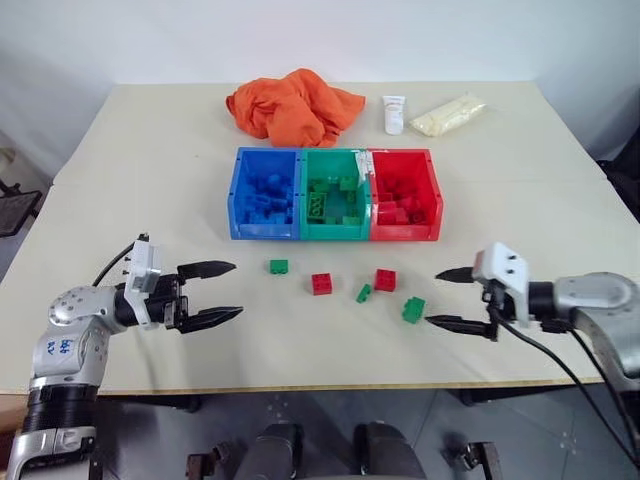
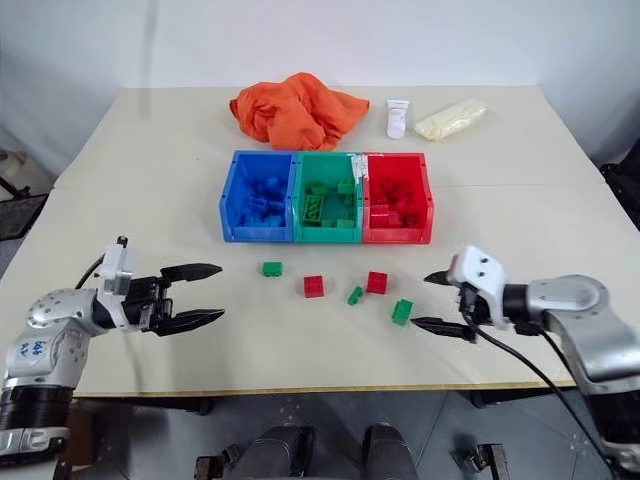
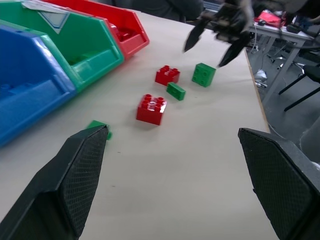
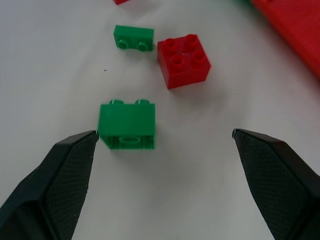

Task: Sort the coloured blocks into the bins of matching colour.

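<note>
— Doing what now?
— Reaching for green block (image 1: 413,309) on bench (image 1: 150,180), just ahead of right claw (image 1: 448,298), spread wide, holding nothing.
— Next?
— Slide around, pinch, carry to green bin (image 1: 334,234). Left claw (image 1: 220,292) spread too.
</note>
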